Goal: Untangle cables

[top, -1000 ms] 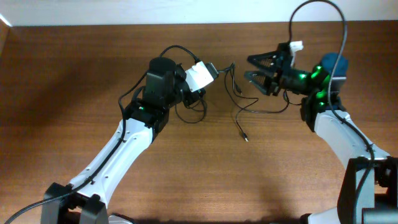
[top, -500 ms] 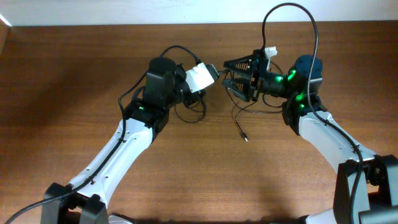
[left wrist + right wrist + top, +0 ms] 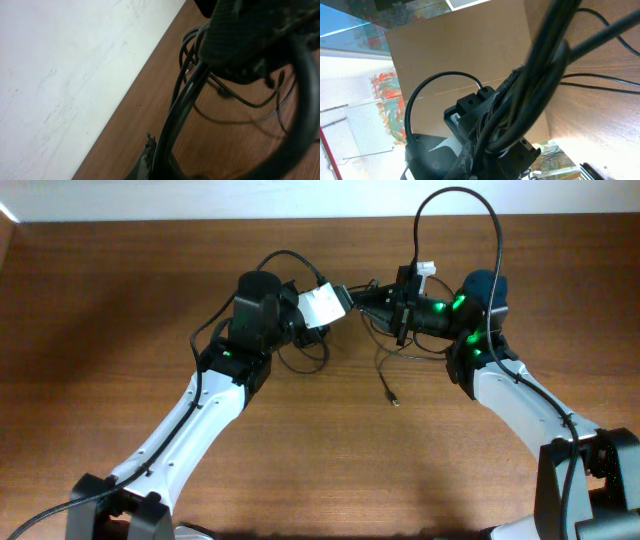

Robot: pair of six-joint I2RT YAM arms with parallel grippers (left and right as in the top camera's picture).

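Observation:
The cables are thin black cords lying in loops on the brown table between the two arms. One plug end rests toward the front. My left gripper is shut on the cables just past its white wrist block. In the left wrist view a cord runs up from between the left gripper fingers. My right gripper points left, almost touching the left one, and is shut on the same bundle. In the right wrist view several cords sit pinched at the right gripper.
A loop of cord lies under the left wrist. The arms' own thick black cables arch above the right arm and the left arm. A pale wall borders the table's far edge.
My right gripper has moved left to meet the left gripper and has gone from open to shut on the cables. The left arm has stayed still.

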